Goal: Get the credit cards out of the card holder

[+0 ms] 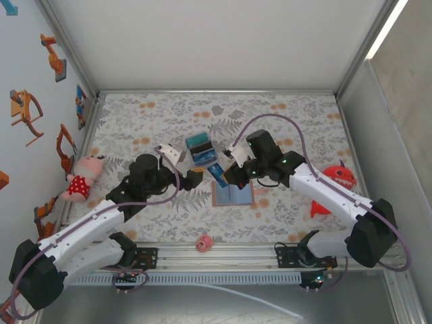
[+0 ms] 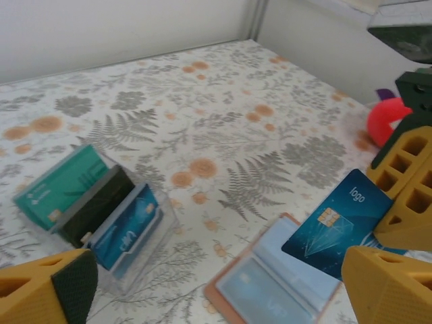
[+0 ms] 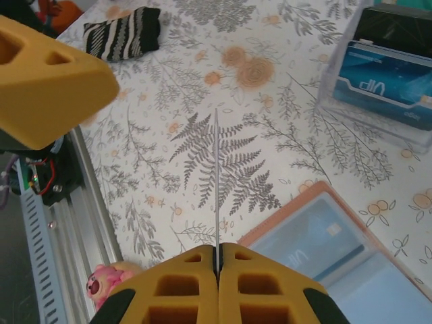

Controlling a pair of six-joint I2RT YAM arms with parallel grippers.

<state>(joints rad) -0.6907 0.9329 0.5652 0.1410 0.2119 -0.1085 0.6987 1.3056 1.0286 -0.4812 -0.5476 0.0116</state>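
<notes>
Card holder (image 1: pixel 233 196) is lying open, pockets up, at the centre of the floral table (image 1: pixel 290 115). I am pinching one dark blue credit card (image 2: pixel 335 229) in the clenched right gripper (image 3: pixel 217 251) at the holder's far edge. The left gripper (image 1: pixel 194 177) is hovering spread and empty beside a clear stand (image 2: pixel 145 253) holding other cards (image 2: pixel 54 196).

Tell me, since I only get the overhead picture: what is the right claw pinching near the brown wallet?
Observer: The right gripper is shut on a dark blue credit card. The left wrist camera shows a chip and the word "logo" on it.
Operator: Is the wallet empty?
Observer: No. The right wrist camera shows a second card tucked in a pale pocket of the open card holder.
</notes>
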